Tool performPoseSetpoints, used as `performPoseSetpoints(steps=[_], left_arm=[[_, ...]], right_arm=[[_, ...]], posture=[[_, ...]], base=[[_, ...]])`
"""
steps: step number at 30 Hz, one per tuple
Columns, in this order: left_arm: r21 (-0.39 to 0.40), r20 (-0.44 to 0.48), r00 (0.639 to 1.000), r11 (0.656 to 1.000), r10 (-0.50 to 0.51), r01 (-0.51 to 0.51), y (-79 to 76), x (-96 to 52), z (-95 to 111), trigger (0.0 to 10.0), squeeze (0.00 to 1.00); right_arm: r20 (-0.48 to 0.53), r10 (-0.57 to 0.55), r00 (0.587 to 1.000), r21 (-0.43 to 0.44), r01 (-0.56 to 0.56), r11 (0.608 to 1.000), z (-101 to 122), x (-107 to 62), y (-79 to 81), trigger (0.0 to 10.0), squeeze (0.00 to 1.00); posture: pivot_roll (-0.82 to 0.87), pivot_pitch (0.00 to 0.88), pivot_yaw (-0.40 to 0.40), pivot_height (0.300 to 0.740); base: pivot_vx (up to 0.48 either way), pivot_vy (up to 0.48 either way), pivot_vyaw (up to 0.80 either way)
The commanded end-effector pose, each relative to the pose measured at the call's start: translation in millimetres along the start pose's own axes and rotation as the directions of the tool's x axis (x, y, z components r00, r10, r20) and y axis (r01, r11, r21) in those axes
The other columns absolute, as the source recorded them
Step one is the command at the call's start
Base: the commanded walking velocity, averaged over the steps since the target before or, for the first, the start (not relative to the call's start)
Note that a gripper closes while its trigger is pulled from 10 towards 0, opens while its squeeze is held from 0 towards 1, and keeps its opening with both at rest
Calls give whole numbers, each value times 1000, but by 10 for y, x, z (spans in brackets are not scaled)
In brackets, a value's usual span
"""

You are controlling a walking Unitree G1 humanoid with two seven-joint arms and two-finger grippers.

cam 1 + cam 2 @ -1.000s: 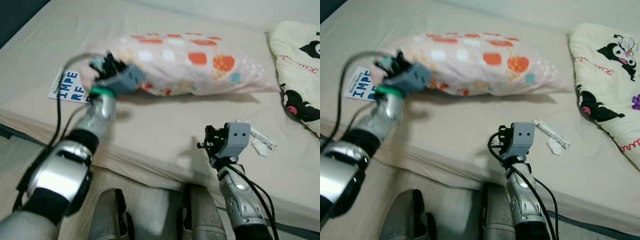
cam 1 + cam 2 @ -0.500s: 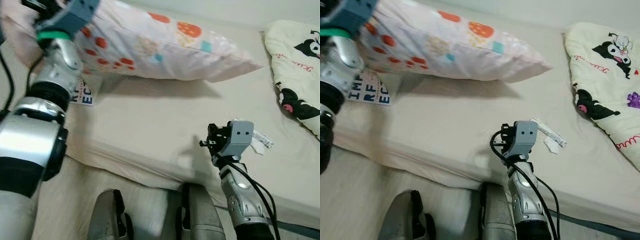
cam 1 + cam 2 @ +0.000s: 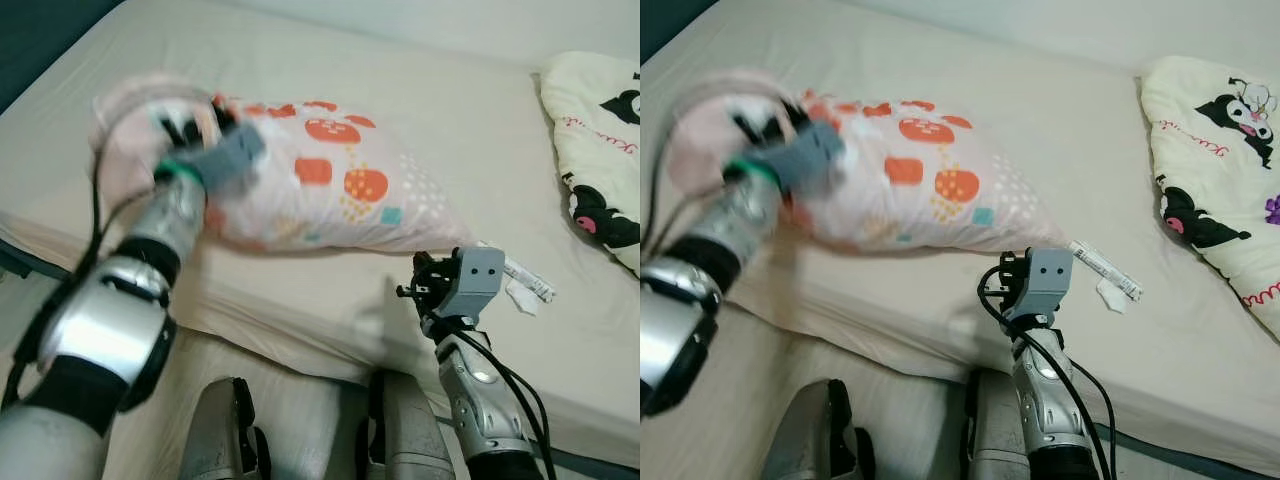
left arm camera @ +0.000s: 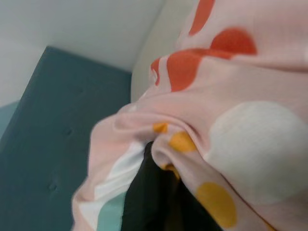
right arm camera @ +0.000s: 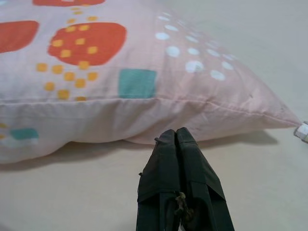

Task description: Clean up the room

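On the bed [image 3: 330, 300], the left gripper [image 3: 195, 135], clamped on the pillow [image 3: 330, 195], has swung it back down near the pinched-shut, empty right gripper [image 3: 425, 290], so tidying continues.

Beige mattress [image 3: 330, 260] w/ fitted sheet. Dark teal headboard [image 4: 48, 144] at far left. Pale wall [image 3: 480, 20] along far edge.
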State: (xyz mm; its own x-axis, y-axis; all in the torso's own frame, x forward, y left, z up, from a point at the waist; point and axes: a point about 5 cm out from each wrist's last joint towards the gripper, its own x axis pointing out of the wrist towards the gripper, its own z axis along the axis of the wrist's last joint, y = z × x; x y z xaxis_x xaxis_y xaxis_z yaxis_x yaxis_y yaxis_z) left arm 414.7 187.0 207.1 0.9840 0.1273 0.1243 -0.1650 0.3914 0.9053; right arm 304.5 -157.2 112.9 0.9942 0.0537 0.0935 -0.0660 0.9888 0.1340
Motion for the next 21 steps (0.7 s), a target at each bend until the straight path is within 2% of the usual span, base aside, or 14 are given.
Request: performPoseSetpoints(steps=[1, 6, 7, 10, 13, 14, 15, 16, 17, 18, 19, 21], left_arm=[[-12, 11, 1000, 1000, 16, -16, -13, -4, 37, 10000, 1000], [-41, -25, 995, 994, 101, -102, 53, -23, -115, 10000, 1000], [-36, -42, 992, 992, 117, -119, 77, -41, -223, 10000, 1000], [-42, -53, 995, 996, 82, -85, 54, -55, -278, 10000, 1000], [-13, -32, 988, 988, -153, 152, -153, -180, -517, 10000, 1000], [-32, -7, 957, 956, -291, 291, -272, -270, -606, 10000, 1000], [-32, -7, 957, 956, -291, 291, -272, -270, -606, 10000, 1000], [-69, 65, 883, 881, -464, 468, -395, -447, -703, 10000, 0], [-69, 65, 883, 881, -464, 468, -395, -447, -703, 10000, 0], [-87, 128, 832, 829, -540, 552, -417, -574, -720, 10000, 0], [-87, 128, 832, 829, -540, 552, -417, -574, -720, 10000, 0], [-151, 288, 761, 758, -581, 635, -259, -851, -617, 10000, 0]], right_arm=[[-21, -9, 1000, 10, 9, 1000, -56, -47, -20, 10000, 0], [-27, -3, 1000, 11, 4, 1000, -71, -48, -4, 10000, 0], [-26, 1, 1000, 13, -1, 1000, -68, -37, 11, 10000, 0], [-26, 2, 1000, 13, -1, 1000, -64, -33, 13, 10000, 0], [-18, 1, 1000, 17, 0, 1000, -44, -42, 0, 10000, 0], [-15, 1, 1000, 18, 0, 1000, -37, -49, -7, 10000, 0], [-15, 1, 1000, 18, 0, 1000, -37, -49, -7, 10000, 0], [-14, 2, 1000, 18, -2, 1000, -31, -58, -19, 10000, 0], [-14, 2, 1000, 18, -2, 1000, -31, -58, -19, 10000, 0], [-15, 4, 1000, 19, -4, 1000, -30, -59, -24, 10000, 0], [-15, 4, 1000, 19, -4, 1000, -30, -59, -24, 10000, 0], [-15, 20, 1000, 18, -20, 1000, -21, -28, -13, 10000, 0]], posture=[[-109, 152, 39, 606], [-98, 152, 38, 606], [-91, 153, 42, 606], [-91, 153, 42, 606], [-81, 159, 45, 606], [-76, 161, 42, 606], [-76, 161, 42, 606], [-61, 162, 36, 606], [-61, 162, 36, 606], [-54, 163, 32, 606], [-54, 163, 32, 606], [-28, 159, 17, 606]], base=[[0, 0, 0], [0, 0, 0], [0, 0, 0], [0, 0, 0], [0, 0, 0], [0, 0, 0], [0, 0, 0], [0, 0, 0], [0, 0, 0], [0, 0, 0], [0, 0, 0], [0, 0, 0]])
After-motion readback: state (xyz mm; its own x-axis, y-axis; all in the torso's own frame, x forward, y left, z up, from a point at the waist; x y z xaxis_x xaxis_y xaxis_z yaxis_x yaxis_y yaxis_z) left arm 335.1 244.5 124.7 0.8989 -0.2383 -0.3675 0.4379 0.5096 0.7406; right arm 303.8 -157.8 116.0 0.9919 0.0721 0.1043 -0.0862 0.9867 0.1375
